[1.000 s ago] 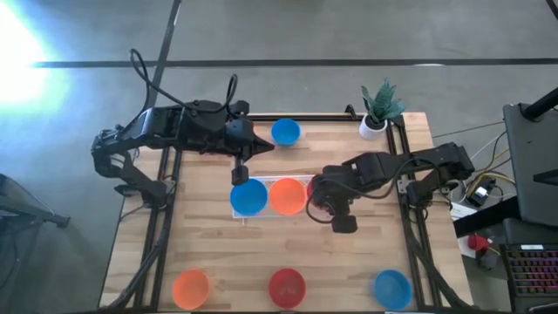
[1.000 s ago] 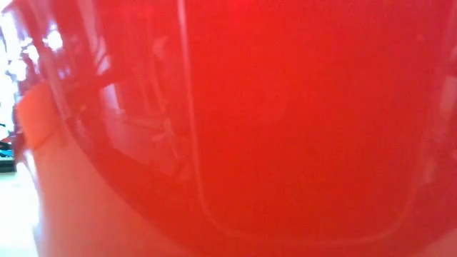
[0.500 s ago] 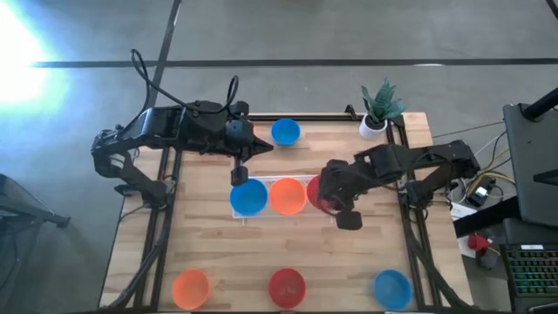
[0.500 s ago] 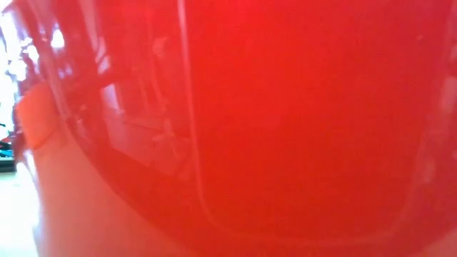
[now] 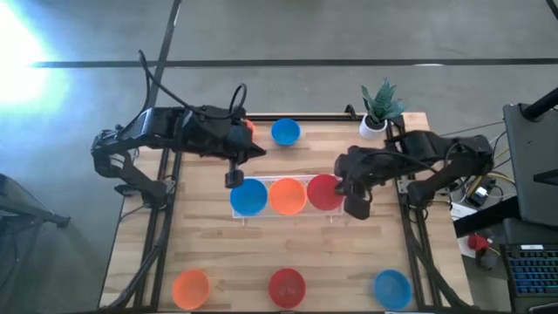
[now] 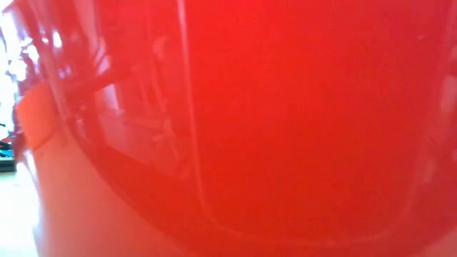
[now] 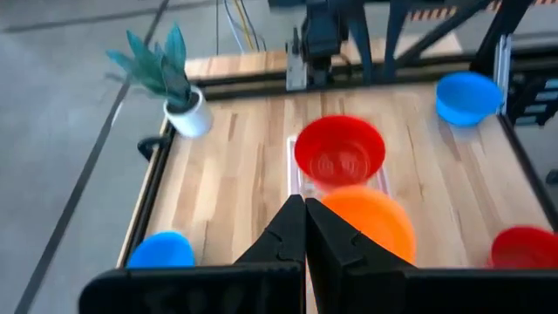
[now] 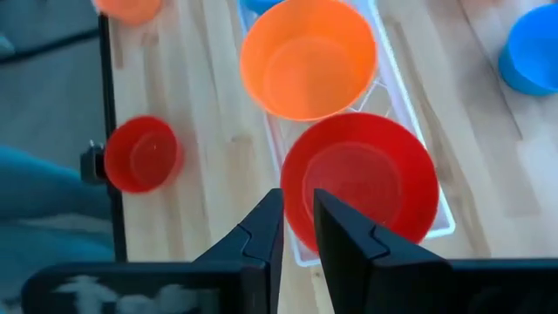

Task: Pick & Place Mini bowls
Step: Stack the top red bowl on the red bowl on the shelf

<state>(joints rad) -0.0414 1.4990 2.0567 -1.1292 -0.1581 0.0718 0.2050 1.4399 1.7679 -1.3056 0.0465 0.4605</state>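
Red, orange and blue plastic fill the white tray (image 5: 261,213) at the middle of the tabletop (image 5: 200,244): we count three mini bowls seated there in a row, the blue bowl (image 5: 248,196), the orange bowl (image 5: 287,195) and the red bowl (image 5: 324,192). We judge the task about half done. We can see five loose bowls: a blue one and a partly hidden orange one at the far edge, and an orange one (image 5: 191,287), a red one (image 5: 287,286) and a blue one (image 5: 392,289) along the near edge. The low view shows only red plastic pressed against the lens.

The right pincer (image 5: 357,206) hangs just beside the red bowl in the tray, on its right. In the right wrist view its fingers (image 8: 266,228) stand a narrow gap apart over the bowl's near rim and hold nothing, so we read the bowl as released and resting in the tray.

The left pincer (image 5: 234,178) hovers just behind the tray's blue bowl, its fingers pressed together and empty in the left wrist view. The loose orange bowl at the far edge lies nearest to it, and we judge that one a likely next pick.
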